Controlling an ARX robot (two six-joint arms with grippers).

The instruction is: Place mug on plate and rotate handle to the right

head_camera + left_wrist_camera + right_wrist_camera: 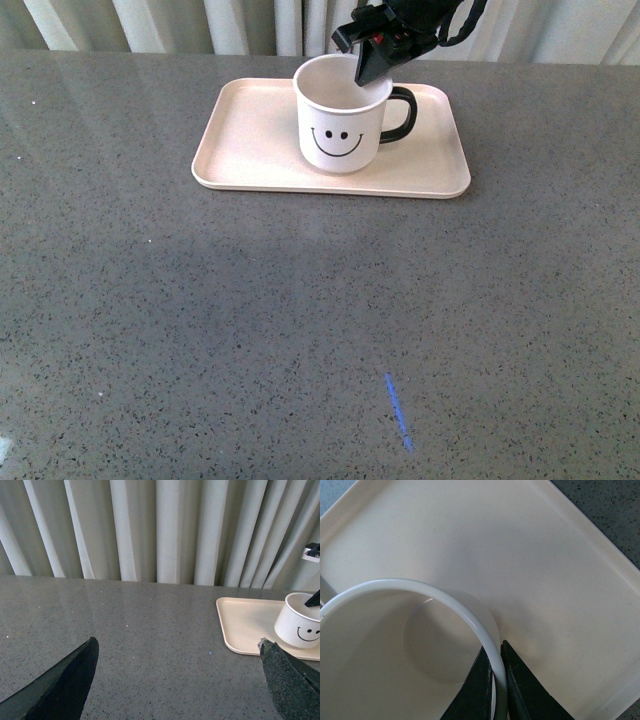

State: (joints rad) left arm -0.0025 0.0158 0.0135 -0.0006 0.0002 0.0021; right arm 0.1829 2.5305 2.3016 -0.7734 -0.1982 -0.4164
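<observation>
The cream mug (340,115) with a black smiley face stands upright on the pale plate (250,150), right of its middle. Its black handle (401,113) points right. My right gripper (372,68) comes down from the back and is shut on the mug's far rim, one finger inside and one outside. In the right wrist view the two black fingers (517,687) pinch the white rim (470,620) over the plate (545,565). My left gripper (177,680) is open and empty over the bare table, left of the plate (245,630) and mug (299,622).
The grey speckled table (300,330) fills the front view. A short blue mark (398,410) lies near its front edge. Pale pleated curtains (165,530) hang along the far edge behind the plate.
</observation>
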